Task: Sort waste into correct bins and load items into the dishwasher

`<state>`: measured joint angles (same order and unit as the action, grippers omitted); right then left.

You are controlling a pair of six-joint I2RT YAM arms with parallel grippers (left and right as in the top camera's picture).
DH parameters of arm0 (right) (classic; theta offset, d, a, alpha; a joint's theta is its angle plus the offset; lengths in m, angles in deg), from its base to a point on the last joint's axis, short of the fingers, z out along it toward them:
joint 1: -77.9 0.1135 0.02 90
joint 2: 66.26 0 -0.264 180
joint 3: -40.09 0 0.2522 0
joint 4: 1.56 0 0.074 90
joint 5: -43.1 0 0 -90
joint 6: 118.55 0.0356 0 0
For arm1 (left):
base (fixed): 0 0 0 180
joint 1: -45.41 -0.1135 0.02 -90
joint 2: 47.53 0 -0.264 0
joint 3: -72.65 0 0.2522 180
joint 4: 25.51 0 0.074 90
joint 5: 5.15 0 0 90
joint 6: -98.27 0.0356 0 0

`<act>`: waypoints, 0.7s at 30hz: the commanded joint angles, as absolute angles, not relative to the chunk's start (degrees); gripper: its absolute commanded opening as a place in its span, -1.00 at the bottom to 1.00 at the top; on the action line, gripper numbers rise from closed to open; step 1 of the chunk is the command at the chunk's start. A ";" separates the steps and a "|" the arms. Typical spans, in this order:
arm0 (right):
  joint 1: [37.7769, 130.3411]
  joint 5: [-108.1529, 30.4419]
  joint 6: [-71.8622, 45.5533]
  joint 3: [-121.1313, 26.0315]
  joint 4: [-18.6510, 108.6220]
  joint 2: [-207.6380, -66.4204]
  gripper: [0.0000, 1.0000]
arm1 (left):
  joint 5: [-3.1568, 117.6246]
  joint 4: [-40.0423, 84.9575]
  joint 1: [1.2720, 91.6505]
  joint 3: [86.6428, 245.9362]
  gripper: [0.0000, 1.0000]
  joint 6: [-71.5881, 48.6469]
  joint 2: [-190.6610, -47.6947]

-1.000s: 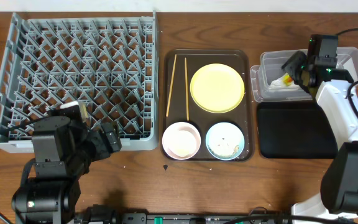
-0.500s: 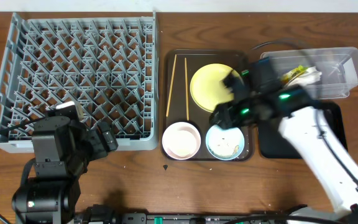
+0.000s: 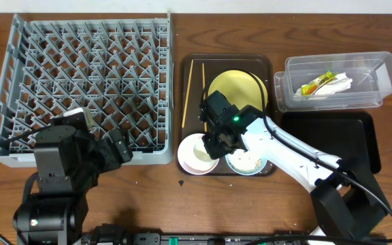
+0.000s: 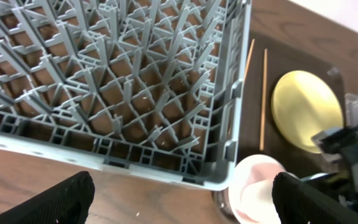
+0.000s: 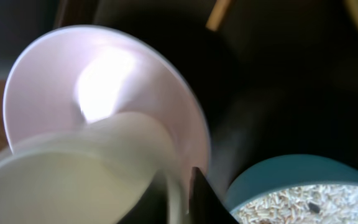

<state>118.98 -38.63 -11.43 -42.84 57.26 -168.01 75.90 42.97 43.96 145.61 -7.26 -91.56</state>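
Right claw (image 3: 218, 141) sits low centre in the overhead view, over the right rim of the pink bowl (image 3: 194, 155), beside the blue bowl (image 3: 252, 162) on the brown tray (image 3: 226, 58); how its jaws stand is hidden there. Lower left, the left claw (image 3: 118, 151) hangs at the lower edge of the rack (image 3: 80, 68). Upper right, the wrapper (image 3: 317, 84) and napkin (image 3: 340, 83) lie in the tub (image 3: 381, 73).

Left wrist view: its fingers (image 4: 55, 199) sit in the bottom corners, wide apart, gripping nothing.

Right wrist view: two dark fingertips (image 5: 201, 198), bottom centre, lie either side of the wall of the cup (image 5: 73, 180) standing in the pink bowl. Whether the cup is clamped cannot be told. Loose rice (image 5: 291, 202) lies in the blue bowl.
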 commanded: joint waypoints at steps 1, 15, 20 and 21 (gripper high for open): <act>117.90 -40.22 -10.18 -44.61 58.88 -165.17 -0.98 | 73.95 41.92 43.72 146.97 0.84 -11.66 -91.63; 90.95 14.33 -23.95 -47.15 49.85 -146.44 -0.98 | 24.51 25.38 43.72 146.97 0.84 -20.60 -103.69; 93.60 23.27 -23.93 -47.12 45.17 -146.94 -0.98 | 13.19 22.14 44.29 146.97 0.84 -23.35 -107.04; 95.26 23.45 -23.91 -47.12 43.31 -146.94 -0.98 | 9.78 20.46 44.85 146.97 0.85 -23.42 -107.01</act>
<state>92.24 13.96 -22.84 -46.80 45.78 -146.50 22.53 22.97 44.02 145.72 -21.62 -107.01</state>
